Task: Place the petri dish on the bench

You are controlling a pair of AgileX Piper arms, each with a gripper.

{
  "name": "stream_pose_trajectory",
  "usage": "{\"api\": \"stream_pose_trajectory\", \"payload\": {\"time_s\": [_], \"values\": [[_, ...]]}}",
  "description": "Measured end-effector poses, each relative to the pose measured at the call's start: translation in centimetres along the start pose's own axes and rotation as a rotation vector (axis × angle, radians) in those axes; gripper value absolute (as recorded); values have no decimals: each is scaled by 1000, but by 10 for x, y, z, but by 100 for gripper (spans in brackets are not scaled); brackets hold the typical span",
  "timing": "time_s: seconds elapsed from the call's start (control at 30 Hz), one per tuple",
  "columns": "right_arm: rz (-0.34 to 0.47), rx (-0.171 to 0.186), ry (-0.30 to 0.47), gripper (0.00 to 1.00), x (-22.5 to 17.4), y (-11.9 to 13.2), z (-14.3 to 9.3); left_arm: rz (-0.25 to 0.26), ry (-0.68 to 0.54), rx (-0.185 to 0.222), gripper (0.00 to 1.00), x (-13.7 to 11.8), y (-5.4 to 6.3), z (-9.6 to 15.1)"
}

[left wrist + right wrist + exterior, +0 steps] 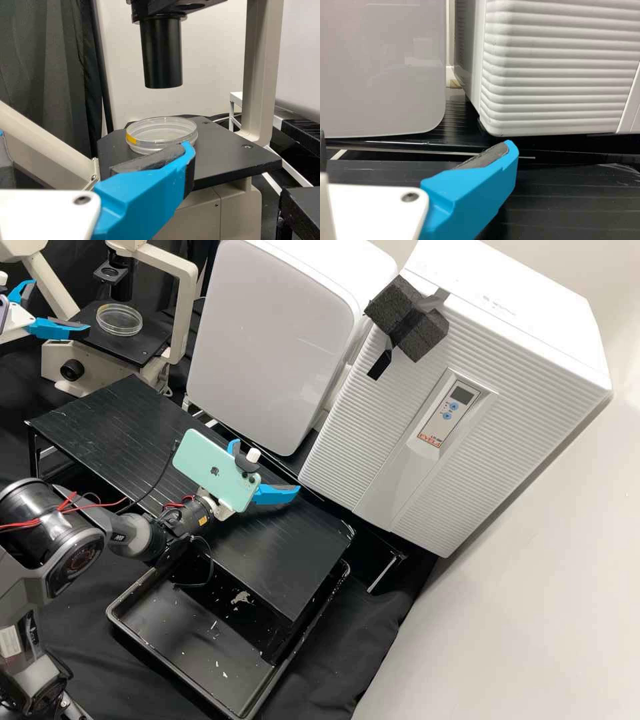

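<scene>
The clear round petri dish lies flat on the microscope's black stage. Beside it, at the high view's left edge, my left gripper stands open. In the left wrist view one finger of the left gripper overlaps the front rim of the petri dish, which bears a yellow mark; whether they touch I cannot tell. Over the ribbed black bench, my right gripper is open and holds nothing. The right wrist view has the right gripper in front of the white appliances.
A white cabinet and a ribbed white machine line the bench's back side. Below the bench's front edge sits a black tray with pale scraps. The microscope's dark tube hangs above the dish, with its beige column alongside.
</scene>
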Motion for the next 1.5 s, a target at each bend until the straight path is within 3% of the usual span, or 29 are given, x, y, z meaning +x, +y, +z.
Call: {"api": "stream_pose_trajectory", "payload": {"time_s": [0.53,0.87,1.3,1.5], "values": [[0,0,0,100,0,0,0,-2,-35,-2,100,1,0,5],[0,0,0,100,0,0,0,45,-110,-35,100,28,17,14],[0,0,0,100,0,0,0,-69,-69,-42,100,69,2,8],[0,0,0,100,0,0,0,-80,-65,-41,100,76,-2,8]]}}
